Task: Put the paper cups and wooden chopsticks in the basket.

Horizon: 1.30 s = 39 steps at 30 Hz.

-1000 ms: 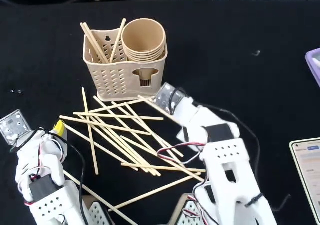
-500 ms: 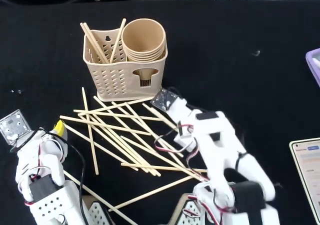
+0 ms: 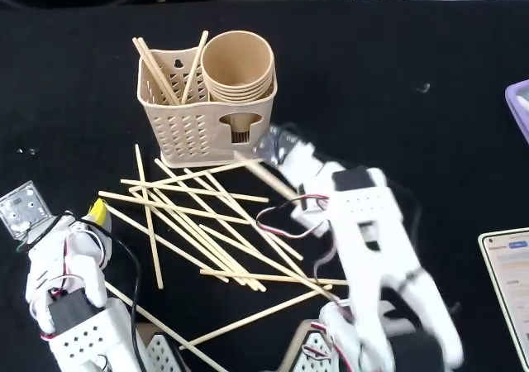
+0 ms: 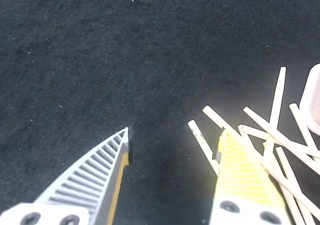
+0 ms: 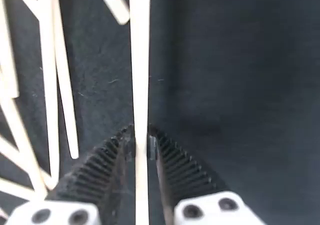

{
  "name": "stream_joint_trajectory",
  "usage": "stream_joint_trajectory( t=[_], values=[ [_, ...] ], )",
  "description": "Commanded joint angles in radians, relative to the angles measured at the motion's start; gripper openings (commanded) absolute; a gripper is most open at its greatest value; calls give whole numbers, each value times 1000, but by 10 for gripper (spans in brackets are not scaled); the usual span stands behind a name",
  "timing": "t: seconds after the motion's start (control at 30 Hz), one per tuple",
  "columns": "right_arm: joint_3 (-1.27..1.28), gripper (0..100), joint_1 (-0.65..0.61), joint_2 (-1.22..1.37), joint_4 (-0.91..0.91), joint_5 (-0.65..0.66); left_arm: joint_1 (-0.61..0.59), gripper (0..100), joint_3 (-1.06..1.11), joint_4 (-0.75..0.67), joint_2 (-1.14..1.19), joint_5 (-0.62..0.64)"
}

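While right fingers (image 5: 102,170) pinch one chopstick (image 5: 140,60) tight, I judge it could swivel and snag the basket (image 3: 188,132) rim; left fingers (image 4: 92,180) gape wide, empty.

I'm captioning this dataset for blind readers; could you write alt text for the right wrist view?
The right gripper is shut on one wooden chopstick that runs straight out between its dark ribbed fingers. More loose chopsticks lie beside it on the black table.

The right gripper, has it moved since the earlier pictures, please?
Yes; the right gripper, jaws shut on a chopstick, turned slightly but stayed about as far from the basket.
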Motion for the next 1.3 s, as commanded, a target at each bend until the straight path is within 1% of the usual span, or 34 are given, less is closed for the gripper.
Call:
stream_joint_trajectory(
  t=[0.0,0.1,0.2,0.3,0.37,0.47,0.57,0.77,0.93,1.1,1.17,1.27],
  values=[
    [-179,10,-12,-295,216,6,2,284,-10,-23,-6,-2],
    [-331,10,-87,-460,331,-14,4,284,-10,-23,-6,-2],
    [-490,10,-207,-545,313,-152,4,284,-10,-23,-6,-2],
    [-573,10,-318,-536,163,-316,4,284,-10,-23,-6,-2],
    [-573,10,-364,-498,26,-388,4,284,-10,-23,-6,-2],
    [-576,10,-414,-401,-150,-448,4,284,-8,-21,-6,-2],
    [-579,10,-446,-288,-315,-473,4,284,-8,-21,-6,-2],
    [-581,10,-511,-108,-675,-474,4,284,-2,-23,-6,-2],
    [-581,11,-519,10,-924,-483,4,284,-1,-23,-6,-2],
    [-581,11,-500,108,-1034,-617,4,284,-1,-23,-6,-2],
    [-579,11,-488,154,-1068,-641,4,284,-1,-23,-6,-2],
    [-578,11,-454,243,-1099,-641,4,284,1,-23,-6,-2]
  ],
)
